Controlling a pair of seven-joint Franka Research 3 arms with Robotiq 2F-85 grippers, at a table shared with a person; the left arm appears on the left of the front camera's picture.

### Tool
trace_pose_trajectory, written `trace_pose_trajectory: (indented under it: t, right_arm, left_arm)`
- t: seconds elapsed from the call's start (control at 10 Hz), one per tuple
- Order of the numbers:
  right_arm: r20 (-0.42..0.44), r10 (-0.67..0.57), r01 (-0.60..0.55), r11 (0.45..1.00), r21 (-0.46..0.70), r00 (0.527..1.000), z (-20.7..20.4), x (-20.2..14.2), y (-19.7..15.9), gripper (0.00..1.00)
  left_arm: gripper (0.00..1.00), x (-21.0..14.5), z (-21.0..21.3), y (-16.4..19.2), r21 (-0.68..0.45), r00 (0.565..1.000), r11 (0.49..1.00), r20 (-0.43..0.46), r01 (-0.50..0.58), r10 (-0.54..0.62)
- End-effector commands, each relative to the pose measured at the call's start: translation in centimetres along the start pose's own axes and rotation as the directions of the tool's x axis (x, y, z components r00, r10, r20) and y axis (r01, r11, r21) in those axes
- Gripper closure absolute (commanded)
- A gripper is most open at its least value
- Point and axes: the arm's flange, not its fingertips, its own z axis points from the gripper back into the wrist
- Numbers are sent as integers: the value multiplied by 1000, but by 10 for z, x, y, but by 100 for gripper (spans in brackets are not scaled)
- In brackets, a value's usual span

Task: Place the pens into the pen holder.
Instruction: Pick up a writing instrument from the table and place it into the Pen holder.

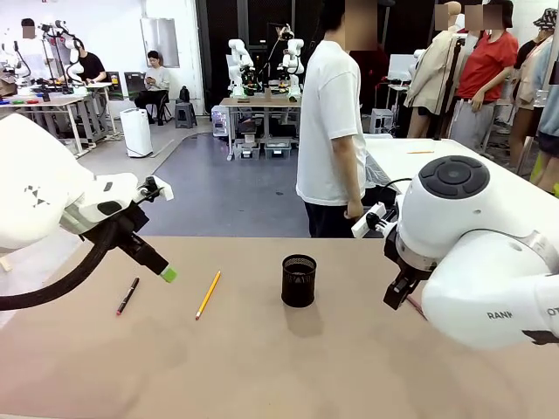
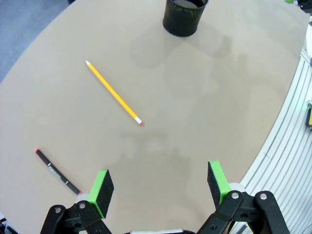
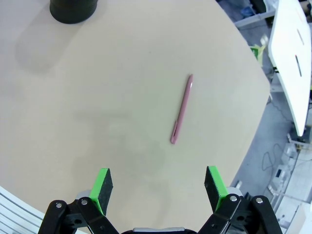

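Beige tabletop [image 1: 262, 367]: left hand [image 2: 160, 181] and right hand [image 3: 158, 187] hover open (empty); the yellow wooden pencil [image 2: 113, 92] may skid when pinched, or topple the black wire-mesh cup [image 1: 299, 280].

Left arm [image 1: 35, 188]: smooth white shell, thick black hose [image 1: 52, 288] beneath.
Right arm [image 1: 489, 271]: bulbous white shell, round black joint cap [image 1: 454, 175]; grey lettering [image 1: 500, 315] below that cap.
Left gripper [image 2: 158, 185]: black linkages, silver screws [image 2: 57, 209], green pads [image 2: 103, 183].
Right gripper [image 3: 158, 185]: same build.
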Motion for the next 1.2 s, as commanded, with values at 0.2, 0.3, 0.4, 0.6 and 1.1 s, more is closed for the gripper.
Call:
trace_pose_trajectory:
  t: [0.2, 0.3, 0.4, 0.6, 1.1]
  right_arm:
    - [39, -54, 44, 975, 220, 998, 12, 9, -13, 0]
    - [58, -93, 72, 951, 301, 994, 16, 12, -21, 0]
    - [68, -109, 77, 929, 361, 992, 22, 14, -27, 0]
    - [156, -122, 46, 907, 420, 980, 39, 17, -45, 0]
    - [351, -63, -100, 899, 426, 934, 78, 8, -113, 0]
  left_arm:
    - [0, 7, 8, -7, -24, 993, 993, 5, 115, -115]
    - [0, 9, 12, -6, -51, 989, 988, 27, 146, -144]
    - [0, 10, 15, -6, -87, 986, 983, 57, 164, -159]
    - [0, 10, 30, 0, -136, 973, 968, 119, 211, -196]
    - [0, 0, 82, 44, -60, 931, 957, 254, 285, -262]
